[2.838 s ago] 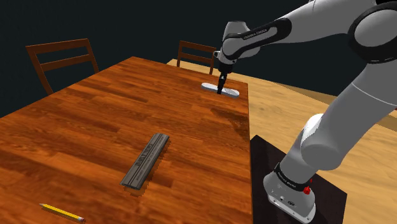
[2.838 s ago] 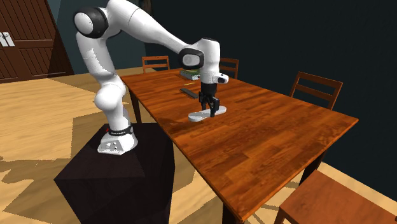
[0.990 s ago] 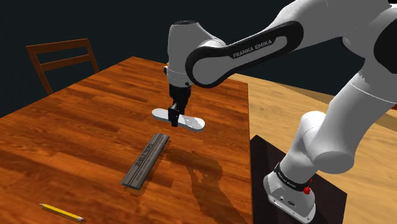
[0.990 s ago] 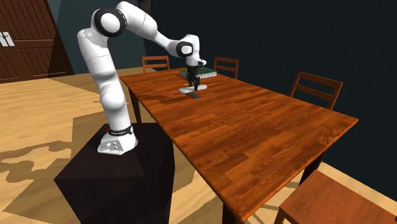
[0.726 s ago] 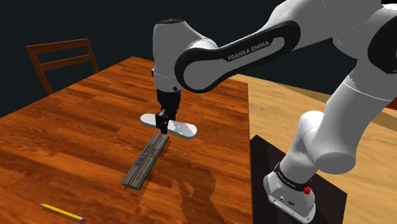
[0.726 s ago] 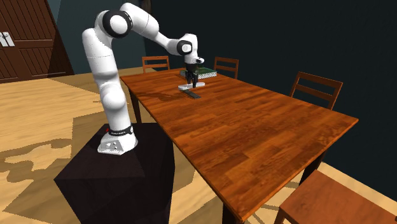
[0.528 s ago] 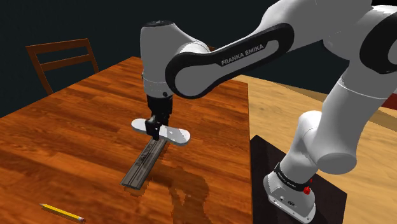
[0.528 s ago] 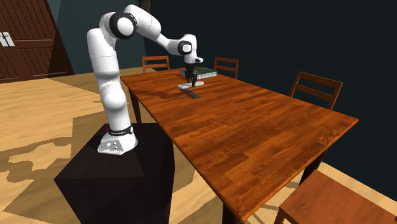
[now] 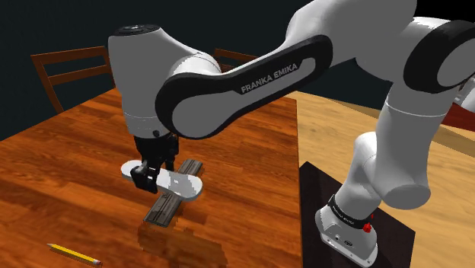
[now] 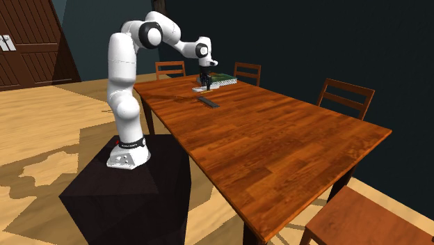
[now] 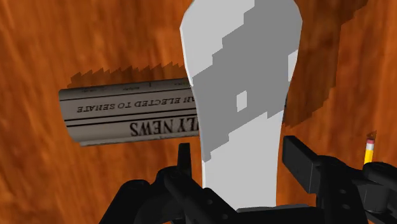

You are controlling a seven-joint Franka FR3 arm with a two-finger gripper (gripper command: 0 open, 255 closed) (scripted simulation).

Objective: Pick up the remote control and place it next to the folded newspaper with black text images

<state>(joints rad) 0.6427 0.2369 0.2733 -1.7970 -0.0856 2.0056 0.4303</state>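
Note:
A pale grey, elongated remote control (image 9: pixel 181 183) hangs level above the wooden table (image 9: pixel 68 167), clasped at its middle by my black gripper (image 9: pixel 150 175), which is shut on it. Directly beneath it lies the folded grey newspaper (image 9: pixel 162 208) with black print, partly hidden by the remote. In the wrist view the remote (image 11: pixel 245 83) runs out between the fingers (image 11: pixel 300 160) and crosses one end of the newspaper (image 11: pixel 121 114), headline readable. From the second exterior view the gripper (image 10: pixel 204 84) hovers at the table's far end, just beyond the newspaper (image 10: pixel 208 102).
A yellow pencil (image 9: pixel 74 254) lies near the shoulder view's lower left, also in the wrist view as a pencil (image 11: pixel 368 149) beside the gripper. A stack of books (image 10: pixel 224 78) sits at the far table end. Chairs (image 9: pixel 70 73) ring the table. The dark stand (image 9: pixel 384 228) is at lower right.
The arm carried the remote from the table's far edge toward the shoulder view's lower left. It now hangs over the newspaper, lower and nearer the camera than half a second ago.

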